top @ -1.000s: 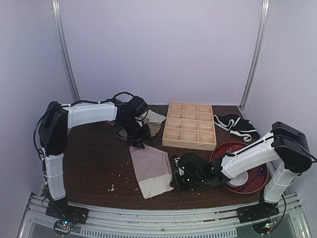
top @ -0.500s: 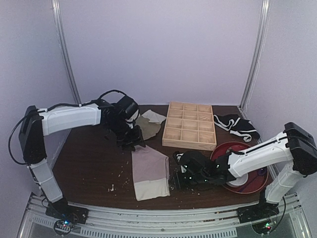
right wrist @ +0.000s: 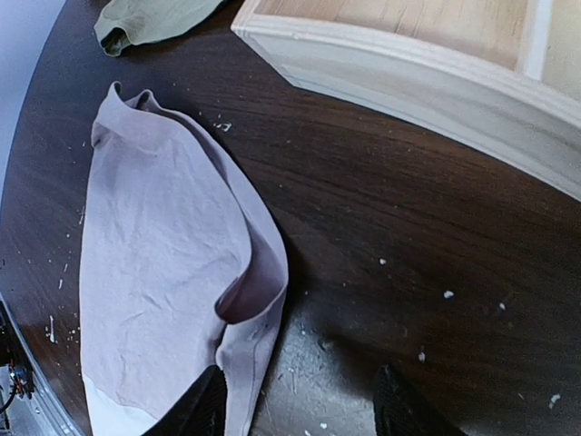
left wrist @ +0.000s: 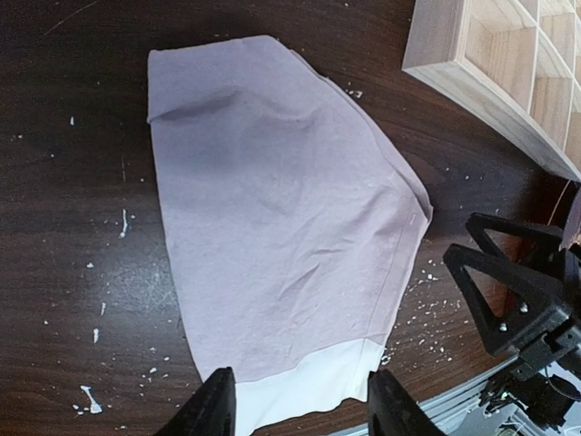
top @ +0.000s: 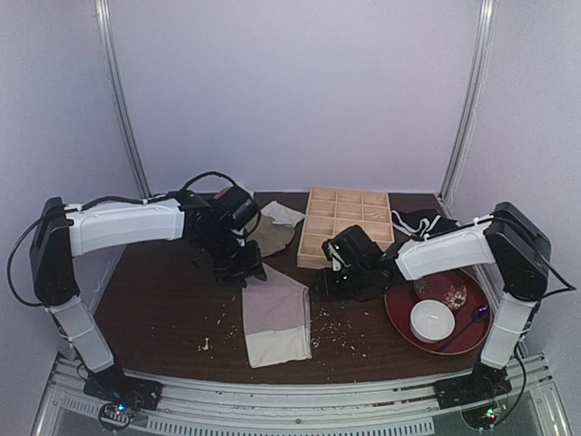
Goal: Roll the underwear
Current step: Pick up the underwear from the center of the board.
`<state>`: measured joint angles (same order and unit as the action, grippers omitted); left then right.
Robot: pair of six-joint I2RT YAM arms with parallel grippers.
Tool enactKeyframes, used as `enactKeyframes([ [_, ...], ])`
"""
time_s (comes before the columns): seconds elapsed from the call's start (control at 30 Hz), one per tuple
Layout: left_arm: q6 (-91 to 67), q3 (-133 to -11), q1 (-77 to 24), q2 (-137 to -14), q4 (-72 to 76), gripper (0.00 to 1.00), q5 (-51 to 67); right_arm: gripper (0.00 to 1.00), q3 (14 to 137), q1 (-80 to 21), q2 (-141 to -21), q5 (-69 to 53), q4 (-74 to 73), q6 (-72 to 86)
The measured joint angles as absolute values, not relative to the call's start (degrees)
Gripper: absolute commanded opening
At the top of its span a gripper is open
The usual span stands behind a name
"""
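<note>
Underwear (top: 275, 313), mauve-pink, flat near centre of dark table (top: 163, 309), white waistband (top: 277, 345) at its 6 o'clock end. Top view alone shows red plate (top: 395, 318) with white bowl (top: 432, 320) at 3 o'clock; all views show wooden tray (top: 345, 262) at 1 o'clock. Right wrist view alone shows the garment's 3 o'clock edge raised in a shadowed fold. Left gripper (left wrist: 304, 404): jaws wide, empty, above the garment, fingertips framing the waistband in its own view. Right gripper (right wrist: 300, 404): jaws wide, empty, beside the raised edge. Contact with cloth: cannot tell for either. Waistband looks plain; olive-green cloth (right wrist: 150, 18) cut off at frame top; pale crumbs (left wrist: 123, 222) scattered about.
</note>
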<state>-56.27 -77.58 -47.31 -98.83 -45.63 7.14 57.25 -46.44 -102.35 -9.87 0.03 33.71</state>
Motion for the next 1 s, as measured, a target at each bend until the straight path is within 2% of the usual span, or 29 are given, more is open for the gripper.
enactKeyframes([
  [0.4,-57.23,-76.77,-47.59,-98.65,-46.44,0.51,6.11,0.54,62.02,-45.52,-108.44,-18.24,1.83,34.94],
  [0.53,-57.54,-76.18,-47.68,-98.19,-46.61,0.51,5.96,0.50,62.00,-45.41,-108.90,-19.40,2.24,35.20],
  [0.8,-57.67,-76.18,-47.75,-98.13,-46.61,0.50,5.96,0.26,63.24,-45.41,-110.83,-19.57,1.28,35.14],
  [0.93,-57.67,-76.18,-48.05,-98.13,-46.61,0.50,5.93,0.07,63.53,-45.41,-111.15,-19.57,0.95,35.14],
  [1.0,-57.67,-76.18,-48.53,-98.13,-46.61,0.50,5.91,0.02,63.53,-45.41,-111.13,-19.62,0.91,34.89],
])
